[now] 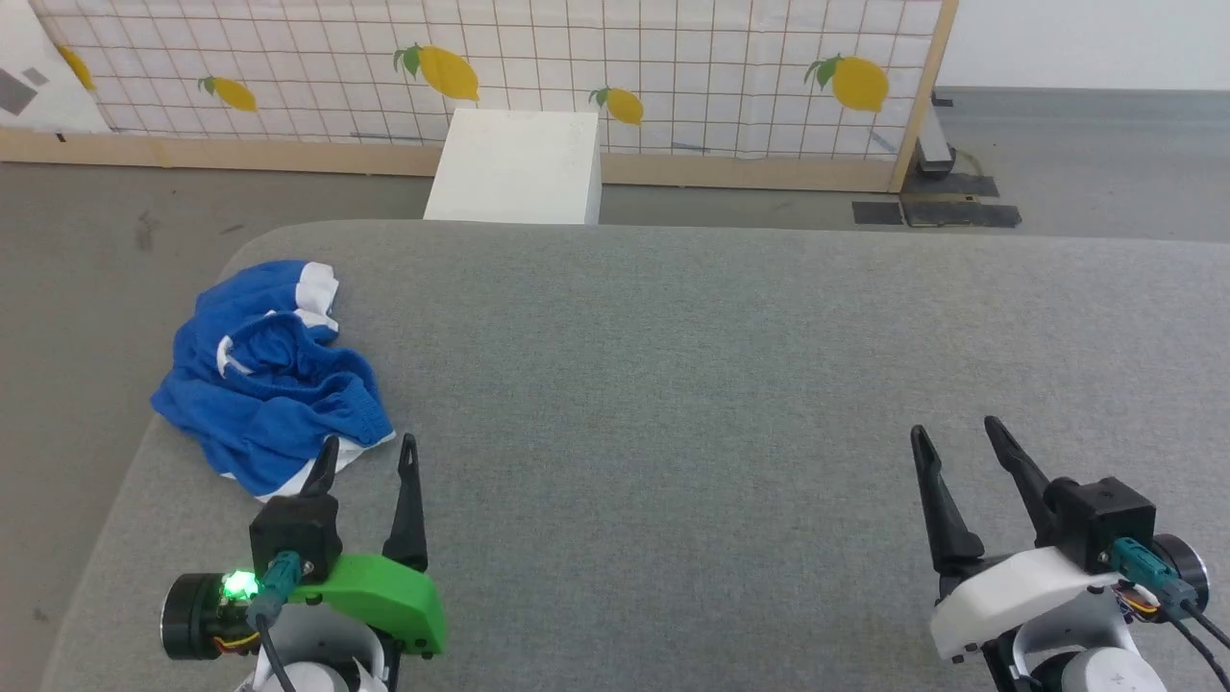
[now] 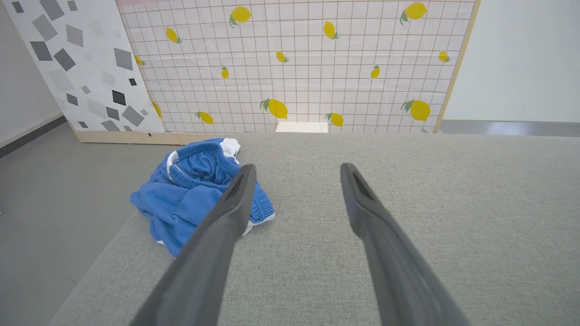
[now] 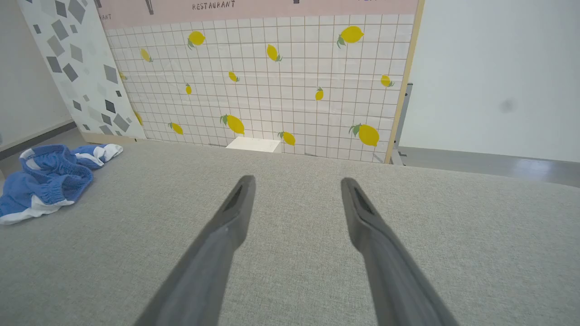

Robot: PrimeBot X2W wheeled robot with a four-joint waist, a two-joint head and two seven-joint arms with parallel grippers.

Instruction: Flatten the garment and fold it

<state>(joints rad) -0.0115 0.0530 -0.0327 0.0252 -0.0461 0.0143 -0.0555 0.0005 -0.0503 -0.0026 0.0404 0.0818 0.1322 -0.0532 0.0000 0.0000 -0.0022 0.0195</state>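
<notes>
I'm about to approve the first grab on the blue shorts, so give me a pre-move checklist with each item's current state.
1. The left gripper is open and empty: ok.
2. The right gripper is open and empty: ok.
3. The garment lies flat: not ok, it is a crumpled heap.
4. The garment is wholly on the table: cannot tell, it sits at the left edge.
5. The garment is close ahead of the left gripper: ok.

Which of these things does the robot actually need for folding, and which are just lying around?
For the job: the crumpled blue garment, the grey table under it, the left gripper and right gripper, both open.
Just there: the white box, the lemon-print screen, the speckled panel.
</notes>
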